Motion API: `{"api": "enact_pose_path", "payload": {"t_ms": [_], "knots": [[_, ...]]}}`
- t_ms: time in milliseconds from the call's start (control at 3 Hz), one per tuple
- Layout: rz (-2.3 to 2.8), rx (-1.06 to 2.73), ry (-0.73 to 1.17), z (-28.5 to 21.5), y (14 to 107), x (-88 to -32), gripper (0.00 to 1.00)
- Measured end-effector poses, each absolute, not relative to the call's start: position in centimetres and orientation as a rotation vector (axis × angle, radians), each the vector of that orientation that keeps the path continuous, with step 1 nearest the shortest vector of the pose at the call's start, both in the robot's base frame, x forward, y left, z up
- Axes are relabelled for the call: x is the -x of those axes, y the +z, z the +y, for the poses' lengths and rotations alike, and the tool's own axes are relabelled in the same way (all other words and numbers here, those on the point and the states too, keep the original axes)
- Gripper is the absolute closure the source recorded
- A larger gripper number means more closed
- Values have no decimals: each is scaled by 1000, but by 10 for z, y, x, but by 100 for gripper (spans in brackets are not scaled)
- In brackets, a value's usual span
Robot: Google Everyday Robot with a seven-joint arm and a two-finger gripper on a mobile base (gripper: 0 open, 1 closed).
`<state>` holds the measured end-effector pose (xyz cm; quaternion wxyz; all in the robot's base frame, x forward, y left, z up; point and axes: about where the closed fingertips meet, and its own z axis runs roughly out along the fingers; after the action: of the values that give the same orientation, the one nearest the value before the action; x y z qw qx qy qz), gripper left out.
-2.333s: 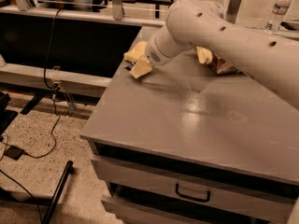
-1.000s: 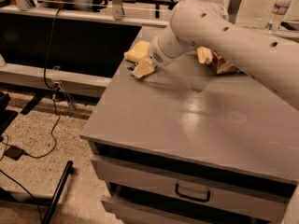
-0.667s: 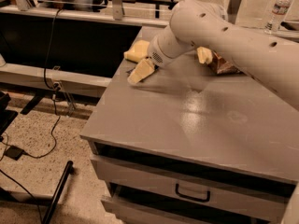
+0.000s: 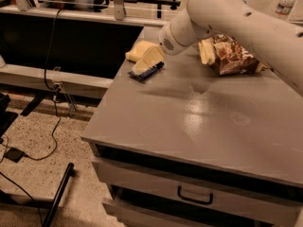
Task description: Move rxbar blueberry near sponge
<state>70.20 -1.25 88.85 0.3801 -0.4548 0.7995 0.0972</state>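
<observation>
The rxbar blueberry (image 4: 148, 73), a flat dark navy bar, lies on the grey table (image 4: 199, 122) near its far left corner. The pale yellow sponge (image 4: 136, 50) sits just behind it, almost touching. My gripper (image 4: 173, 64) hangs over this spot from the white arm (image 4: 222, 13) and is open. One cream finger pad (image 4: 146, 61) is right above the bar, between it and the sponge. The other pad (image 4: 205, 52) is not clearly in view.
A brown chip bag (image 4: 230, 54) lies at the back right of the table. The table's left edge drops to the floor, where cables (image 4: 52, 79) run. A drawer with a handle (image 4: 194, 196) is below the front edge. A water bottle (image 4: 286, 3) stands behind.
The left finger pad has lifted a little, and the navy bar now shows on the table beneath it. The sponge and the chip bag have not moved.
</observation>
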Motion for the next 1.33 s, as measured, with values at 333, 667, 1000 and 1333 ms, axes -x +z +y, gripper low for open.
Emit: {"api": "enact_pose_path", "payload": {"t_ms": [333, 667, 1000, 1333], "knots": [[1988, 1105, 248, -38, 924, -700, 0], [1910, 1101, 377, -69, 945, -698, 0], [1837, 1116, 504, -85, 952, -700, 0], [1729, 1118, 571, -101, 964, -697, 0]]}}
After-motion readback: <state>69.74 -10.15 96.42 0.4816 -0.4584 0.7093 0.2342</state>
